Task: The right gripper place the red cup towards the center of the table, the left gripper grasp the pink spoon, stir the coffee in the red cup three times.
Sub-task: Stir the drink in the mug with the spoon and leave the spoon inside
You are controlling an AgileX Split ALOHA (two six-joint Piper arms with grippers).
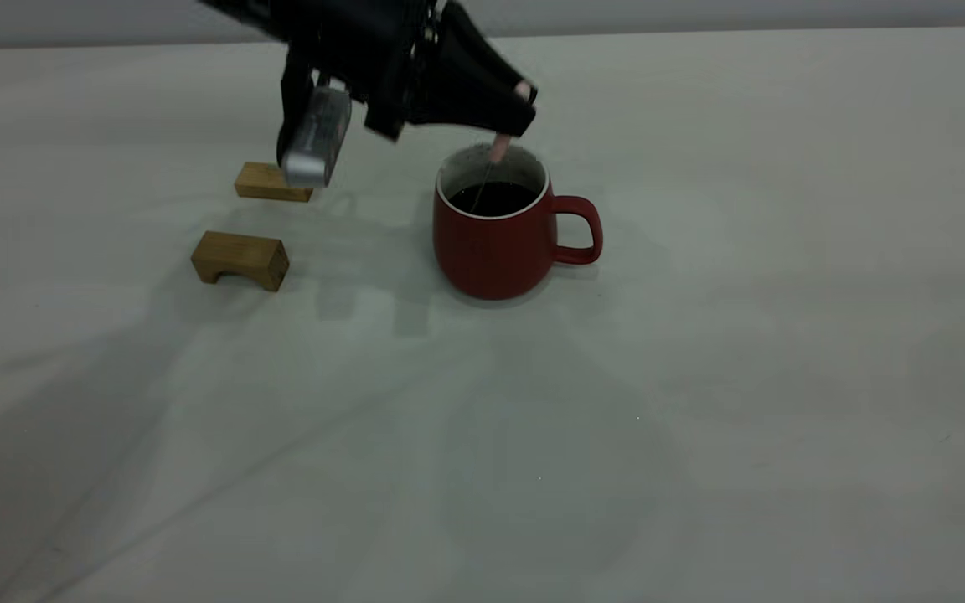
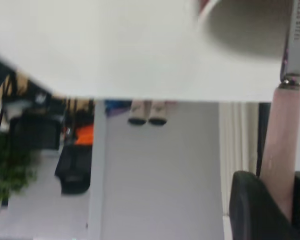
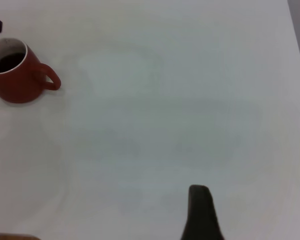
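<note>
The slim pink-handled metal spoon point(image 1: 497, 151) is clamped by the black left gripper point(image 1: 524, 105) above the rounded dark-red ceramic cup point(image 1: 495, 243), its bowl dipped into the black coffee point(image 1: 492, 198); the right gripper point(image 3: 201, 212) is open.

Matt red cup point(image 1: 495, 247) with glossy white inside; pink spoon point(image 2: 284, 150) with stamped steel neck; two wooden blocks point(image 1: 241, 259).

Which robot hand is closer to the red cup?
The left. The left gripper hangs right over the red cup, jaws shut on the pink spoon dipping into it. The right gripper is far off across the table.
</note>
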